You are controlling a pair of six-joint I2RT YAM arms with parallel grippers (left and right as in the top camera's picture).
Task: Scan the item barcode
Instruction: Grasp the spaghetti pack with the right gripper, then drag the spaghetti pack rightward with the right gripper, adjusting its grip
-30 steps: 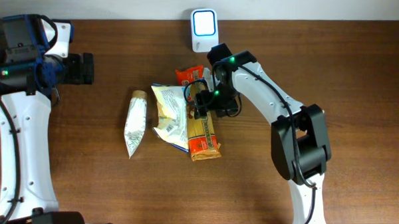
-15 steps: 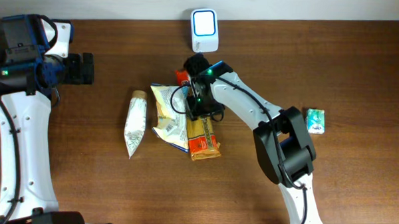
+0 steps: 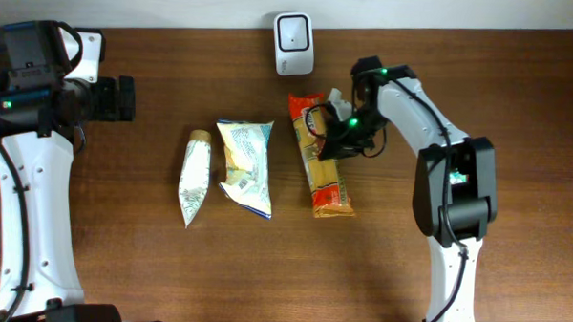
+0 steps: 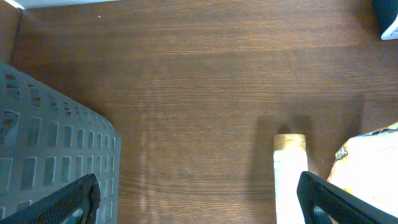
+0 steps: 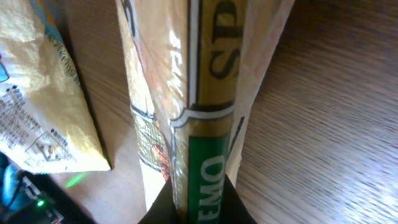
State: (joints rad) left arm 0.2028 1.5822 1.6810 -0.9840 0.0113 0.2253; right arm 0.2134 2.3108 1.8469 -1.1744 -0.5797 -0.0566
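Observation:
A long orange-and-yellow pasta pack [image 3: 324, 167] lies on the table below and right of the white barcode scanner [image 3: 292, 45], whose screen is dark. My right gripper [image 3: 339, 134] is shut on the pack's upper part from the right. In the right wrist view the pack [image 5: 202, 93] stands edge-on, with green lettering, pinched between the two dark fingers [image 5: 163, 208]. My left gripper [image 3: 119, 98] hangs open at the far left, away from the items. The left wrist view shows its fingers [image 4: 68, 202] spread wide over bare wood.
A yellow snack bag [image 3: 246, 164] and a white pouch [image 3: 193, 177] lie left of the pasta pack. The left wrist view shows a grey slotted basket [image 4: 50, 149] at the table's left end and the pouch [image 4: 290, 177] again.
My right gripper has shut on the pasta pack and pulled it right, away from the yellow bag. The scanner's screen went from lit to dark. The left arm has not moved.

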